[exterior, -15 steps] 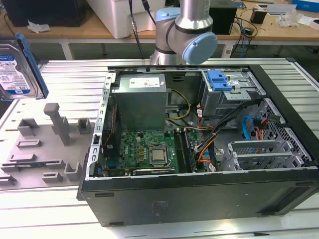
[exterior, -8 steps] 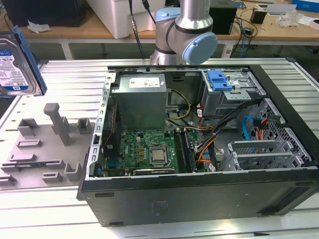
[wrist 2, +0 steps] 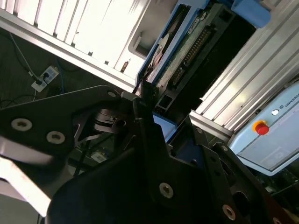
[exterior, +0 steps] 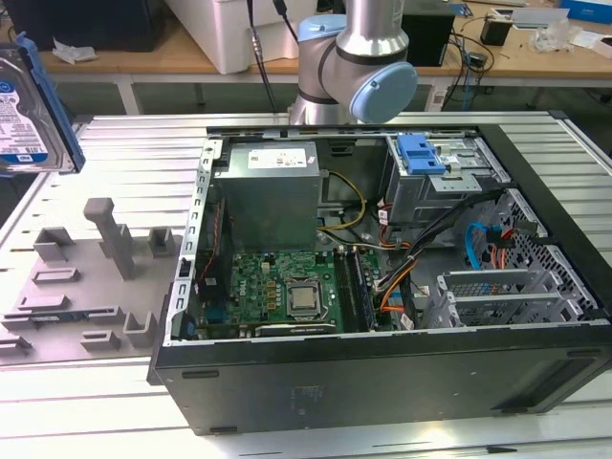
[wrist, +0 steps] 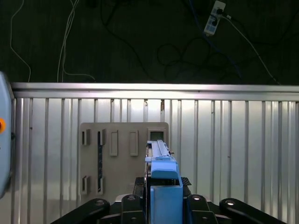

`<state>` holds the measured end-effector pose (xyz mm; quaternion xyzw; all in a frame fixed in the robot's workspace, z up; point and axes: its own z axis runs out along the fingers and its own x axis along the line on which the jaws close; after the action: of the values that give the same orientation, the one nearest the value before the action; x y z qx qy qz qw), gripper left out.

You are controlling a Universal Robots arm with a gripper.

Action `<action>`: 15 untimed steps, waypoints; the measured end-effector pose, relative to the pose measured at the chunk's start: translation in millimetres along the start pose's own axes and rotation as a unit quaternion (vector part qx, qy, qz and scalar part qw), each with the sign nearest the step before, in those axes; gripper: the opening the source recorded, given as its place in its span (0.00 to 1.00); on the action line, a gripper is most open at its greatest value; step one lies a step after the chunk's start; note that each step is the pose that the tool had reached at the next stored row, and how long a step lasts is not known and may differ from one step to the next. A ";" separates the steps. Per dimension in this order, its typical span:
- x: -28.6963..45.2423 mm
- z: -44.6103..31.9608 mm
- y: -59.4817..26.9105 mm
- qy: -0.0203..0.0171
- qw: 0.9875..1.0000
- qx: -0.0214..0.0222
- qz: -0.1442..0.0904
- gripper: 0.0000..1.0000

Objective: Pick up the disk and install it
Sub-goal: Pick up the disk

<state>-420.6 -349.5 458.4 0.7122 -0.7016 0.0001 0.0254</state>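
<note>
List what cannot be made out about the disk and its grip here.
1. Exterior view: the disk is cut off by the picture's left edge.
2. First wrist view: the disk sits edge-on, so its label is unseen.
3. Second wrist view: the black body of the pincer covers the disk's near end, hiding the contact.

Label [exterior: 17, 115] on disk [exterior: 38, 100], sticker [exterior: 282, 156] on power supply [exterior: 270, 206], txt too small to read
</note>
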 end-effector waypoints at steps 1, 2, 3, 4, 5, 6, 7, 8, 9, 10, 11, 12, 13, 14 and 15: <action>0.0 -1.1 0.0 0.000 1.000 0.000 0.000 0.37; 0.1 -2.3 0.1 0.000 1.000 0.000 0.000 0.37; 0.1 -3.8 0.2 0.000 1.000 0.000 0.000 0.37; 0.2 -4.9 0.2 0.000 1.000 0.000 0.000 0.37; 0.2 -6.7 0.3 0.000 1.000 0.000 0.000 0.37; 0.3 -8.0 0.3 0.000 1.000 0.000 0.000 0.37; 0.3 -9.1 0.3 0.000 1.000 0.000 0.000 0.37; 0.4 -10.5 0.4 0.000 1.000 0.000 0.000 0.37; 0.4 -11.9 0.4 0.000 1.000 0.000 0.000 0.37; 0.5 -13.8 0.5 0.000 1.000 0.000 0.000 0.37; 0.6 -15.7 0.6 0.000 1.000 0.000 0.000 0.37; 0.6 -17.7 0.6 0.000 1.000 0.000 0.000 0.37; 0.7 -19.4 0.7 0.000 1.000 0.000 0.000 0.37; 0.7 -20.3 0.7 0.000 1.000 0.000 0.000 0.37; 0.8 -21.2 0.8 0.000 1.000 0.000 0.000 0.37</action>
<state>-420.6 -349.5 479.7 0.7122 -0.7016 0.0001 0.0254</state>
